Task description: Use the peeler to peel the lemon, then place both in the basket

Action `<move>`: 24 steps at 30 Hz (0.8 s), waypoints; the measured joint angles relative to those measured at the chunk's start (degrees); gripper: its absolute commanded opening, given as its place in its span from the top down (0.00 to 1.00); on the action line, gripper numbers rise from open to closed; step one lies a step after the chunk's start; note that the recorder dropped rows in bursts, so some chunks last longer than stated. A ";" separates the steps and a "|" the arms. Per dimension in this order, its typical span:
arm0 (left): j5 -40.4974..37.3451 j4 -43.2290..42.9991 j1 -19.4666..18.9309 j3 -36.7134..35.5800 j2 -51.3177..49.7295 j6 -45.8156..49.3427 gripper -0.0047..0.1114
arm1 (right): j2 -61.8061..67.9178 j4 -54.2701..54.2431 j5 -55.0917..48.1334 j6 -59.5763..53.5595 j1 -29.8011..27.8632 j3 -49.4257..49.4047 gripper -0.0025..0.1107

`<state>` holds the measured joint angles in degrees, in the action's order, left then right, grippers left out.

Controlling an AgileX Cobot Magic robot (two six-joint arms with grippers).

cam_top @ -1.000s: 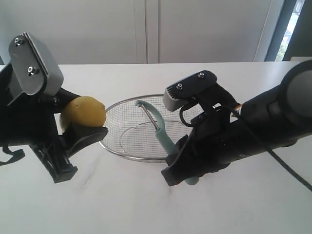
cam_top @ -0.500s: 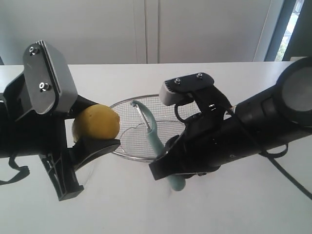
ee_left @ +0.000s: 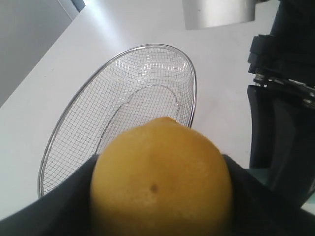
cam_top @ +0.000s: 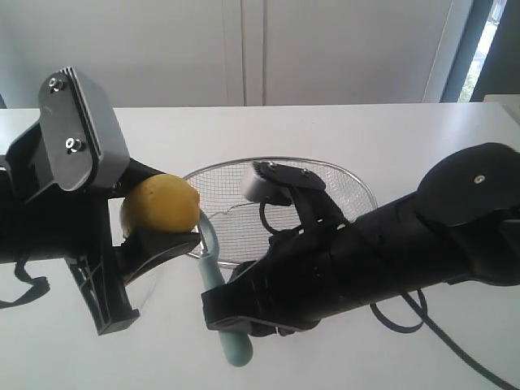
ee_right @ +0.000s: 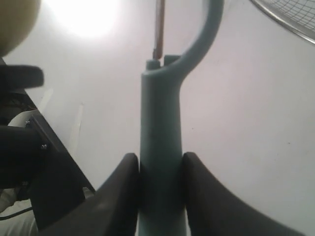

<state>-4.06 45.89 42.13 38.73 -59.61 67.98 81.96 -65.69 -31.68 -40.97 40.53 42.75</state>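
My left gripper (cam_top: 158, 219) is shut on the yellow lemon (cam_top: 160, 205), held above the table left of the wire-mesh basket (cam_top: 325, 166). In the left wrist view the lemon (ee_left: 161, 179) fills the space between the black fingers, with the basket (ee_left: 78, 101) beyond it. My right gripper (cam_top: 231, 313) is shut on the teal peeler's handle (cam_top: 218, 284); the peeler's head reaches up next to the lemon's right side. The right wrist view shows the handle (ee_right: 160, 147) pinched between both fingers, the hooked head and thin blade (ee_right: 159, 29) pointing away, and the lemon's edge (ee_right: 15, 19) in a corner.
The white table (cam_top: 390, 130) carries only the basket, which holds nothing. A pale wall and a window strip (cam_top: 487, 41) lie behind. The bulky right arm (cam_top: 422, 236) crosses in front of the basket's near rim.
The right arm has swung left and towards the camera, carrying the peeler from over the basket to just beside the lemon. The left gripper with the lemon first moved slightly right, then stayed put.
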 measured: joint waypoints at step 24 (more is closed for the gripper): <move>0.00 0.10 0.00 0.00 0.00 0.00 0.96 | -4.40 -1.36 0.71 -1.61 0.00 0.00 0.98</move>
<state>-4.06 45.99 42.13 38.73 -59.61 67.98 77.56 -67.05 -30.97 -42.58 40.53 42.75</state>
